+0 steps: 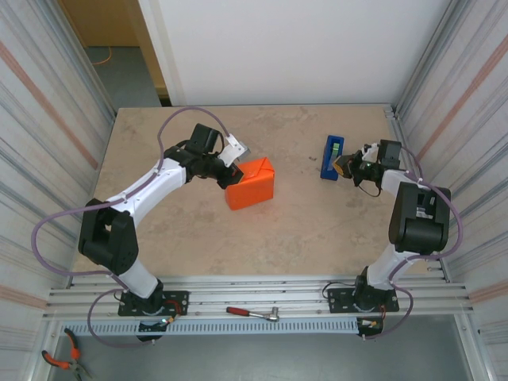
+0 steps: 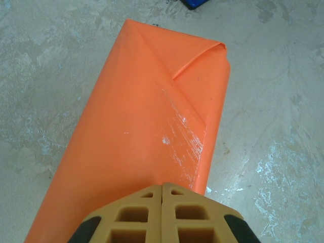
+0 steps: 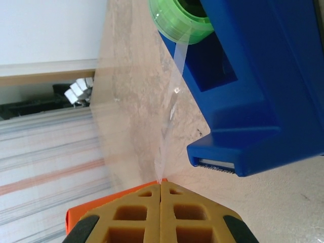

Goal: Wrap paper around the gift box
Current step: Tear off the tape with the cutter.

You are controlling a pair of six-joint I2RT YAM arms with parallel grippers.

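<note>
Paper (image 2: 152, 116) lies folded beneath and beyond closed left jaws.

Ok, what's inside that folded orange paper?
Only the paper itself is visible, folded shut, with what looks like clear tape on its flap. Whatever it wraps is covered, so I cannot tell.
</note>
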